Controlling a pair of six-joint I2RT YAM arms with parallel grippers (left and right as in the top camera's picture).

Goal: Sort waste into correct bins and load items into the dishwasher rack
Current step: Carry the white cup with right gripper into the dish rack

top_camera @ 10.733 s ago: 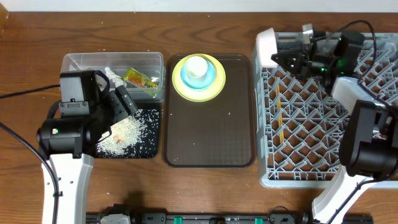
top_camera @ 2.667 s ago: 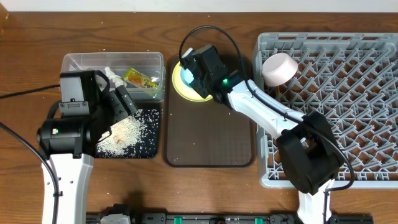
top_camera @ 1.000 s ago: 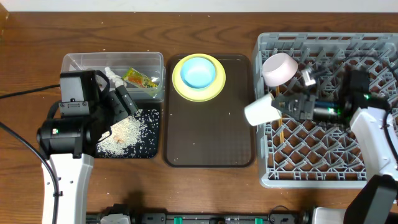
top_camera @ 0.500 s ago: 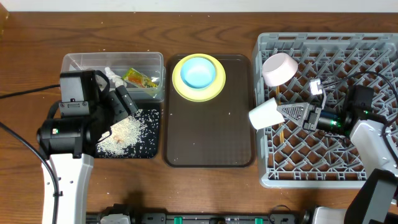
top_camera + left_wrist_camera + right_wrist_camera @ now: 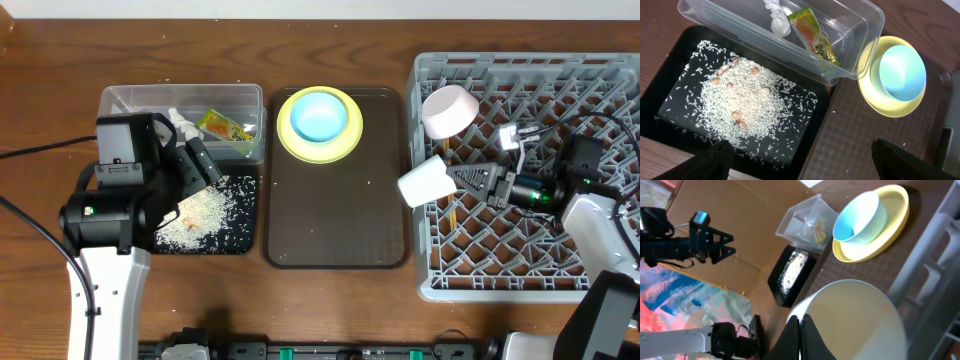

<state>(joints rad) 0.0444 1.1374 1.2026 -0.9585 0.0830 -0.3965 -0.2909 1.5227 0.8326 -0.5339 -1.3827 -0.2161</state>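
My right gripper (image 5: 452,181) is shut on the small white cup (image 5: 424,182) and holds it tilted over the left edge of the grey dishwasher rack (image 5: 530,282). In the right wrist view the cup (image 5: 860,320) fills the frame beside the closed fingers (image 5: 800,324). The white bowl (image 5: 448,110) and chopsticks (image 5: 452,205) are in the rack. The light blue bowl (image 5: 320,116) sits on the yellow plate (image 5: 318,148). The snack wrapper (image 5: 225,127) and paper scrap (image 5: 181,122) lie in the clear tub (image 5: 140,98). Rice (image 5: 200,212) lies in the black tray (image 5: 240,240). My left gripper (image 5: 805,167) is open above it.
The plate and bowl stand at the back of the dark brown serving tray (image 5: 335,220), between the bins and the rack. The left arm's body (image 5: 120,200) covers part of the black tray. Wooden tabletop surrounds everything.
My right gripper took the white cup out of the blue bowl and carried it to the rack's left edge. In the last half second it barely moved. The left arm is still.
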